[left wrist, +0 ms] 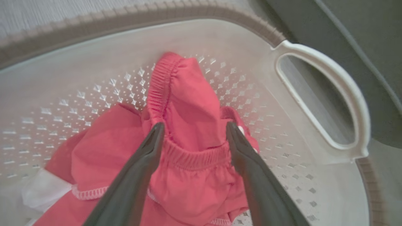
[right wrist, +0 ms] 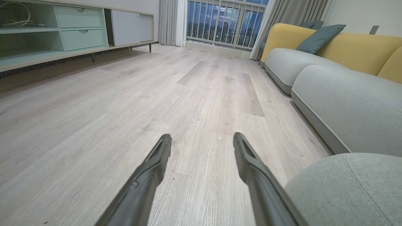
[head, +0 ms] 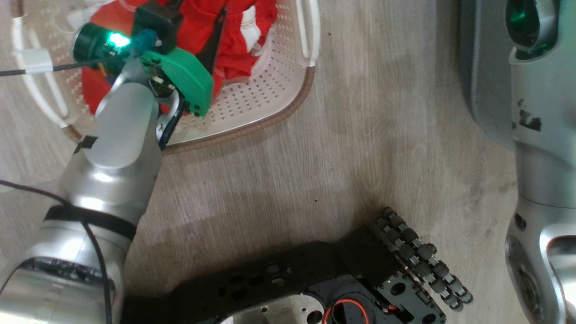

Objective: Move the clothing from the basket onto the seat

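Note:
The cream perforated basket (head: 270,94) stands on the wood floor at the upper left of the head view, with the red clothing (head: 229,27) heaped inside it. My left arm reaches down into the basket, and one dark finger (head: 216,40) shows over the fabric. In the left wrist view my left gripper (left wrist: 193,128) is open, its fingers standing on either side of a raised fold of the red clothing (left wrist: 188,103) with an elastic band. The basket's white handle (left wrist: 348,91) is at the right. The grey seat (head: 483,67) lies right of the basket. My right gripper (right wrist: 202,139) hangs open over bare floor, next to the seat (right wrist: 351,188).
My black base with its roller wheel (head: 423,256) fills the bottom of the head view. My right forearm (head: 540,135) rises along the right edge. A grey and yellow sofa (right wrist: 339,62) and a low cabinet (right wrist: 62,34) line the room. A thin cable (head: 45,68) crosses the basket's left side.

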Available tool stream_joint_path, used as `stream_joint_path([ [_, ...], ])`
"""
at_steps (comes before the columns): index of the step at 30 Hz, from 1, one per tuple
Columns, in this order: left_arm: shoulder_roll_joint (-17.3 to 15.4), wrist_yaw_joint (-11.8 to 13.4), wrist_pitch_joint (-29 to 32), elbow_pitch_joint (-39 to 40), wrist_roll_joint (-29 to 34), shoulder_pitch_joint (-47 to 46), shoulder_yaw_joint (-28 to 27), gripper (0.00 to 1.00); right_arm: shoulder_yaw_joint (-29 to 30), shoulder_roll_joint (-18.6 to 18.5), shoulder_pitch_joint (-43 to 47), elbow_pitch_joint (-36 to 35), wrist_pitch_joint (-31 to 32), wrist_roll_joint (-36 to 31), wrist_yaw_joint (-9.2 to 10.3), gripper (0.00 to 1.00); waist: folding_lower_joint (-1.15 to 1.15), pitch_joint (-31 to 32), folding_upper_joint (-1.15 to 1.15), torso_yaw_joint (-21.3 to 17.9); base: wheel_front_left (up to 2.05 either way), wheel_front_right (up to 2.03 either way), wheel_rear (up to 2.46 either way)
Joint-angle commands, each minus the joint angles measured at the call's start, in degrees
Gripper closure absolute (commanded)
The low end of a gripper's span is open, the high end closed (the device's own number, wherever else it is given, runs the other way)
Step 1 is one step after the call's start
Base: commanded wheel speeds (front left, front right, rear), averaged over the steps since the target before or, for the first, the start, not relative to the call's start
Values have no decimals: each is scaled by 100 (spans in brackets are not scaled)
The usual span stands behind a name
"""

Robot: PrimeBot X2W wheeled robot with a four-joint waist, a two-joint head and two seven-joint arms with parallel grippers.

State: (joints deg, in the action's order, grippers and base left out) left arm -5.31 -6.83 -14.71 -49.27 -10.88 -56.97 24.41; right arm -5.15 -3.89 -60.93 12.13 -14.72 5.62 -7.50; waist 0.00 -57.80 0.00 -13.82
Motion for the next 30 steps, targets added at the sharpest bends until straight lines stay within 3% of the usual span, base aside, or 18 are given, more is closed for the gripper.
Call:
stream_joint_path([
  [1, -60, 73, -29, 24, 52, -1, -135, 0, -2, 101, 194, -212, -28, 42, 1, 0, 0, -36, 0, -53, 0, 0, 0],
  [9, 54, 304, -29, -857, 347, -387, 3, 0, 110, 101, 549, -238, -28, 120, 1, 0, 0, -43, 0, -167, 0, 0, 0],
  [20, 167, 230, -26, -2137, 467, -800, 349, 0, 133, 101, 771, -297, -28, 184, 1, 0, 0, -3, 0, -243, 0, 0, 0],
  [22, 181, 207, -27, -2182, 443, -829, 375, 100, 128, 101, 748, -293, -28, 167, 1, 0, 0, 7, 0, -240, 0, 0, 0],
  [30, 167, 56, -28, -1829, 184, -803, 286, 100, 93, 102, 601, -233, -28, 219, 1, 0, 0, 177, 0, -210, 0, 0, 0],
])
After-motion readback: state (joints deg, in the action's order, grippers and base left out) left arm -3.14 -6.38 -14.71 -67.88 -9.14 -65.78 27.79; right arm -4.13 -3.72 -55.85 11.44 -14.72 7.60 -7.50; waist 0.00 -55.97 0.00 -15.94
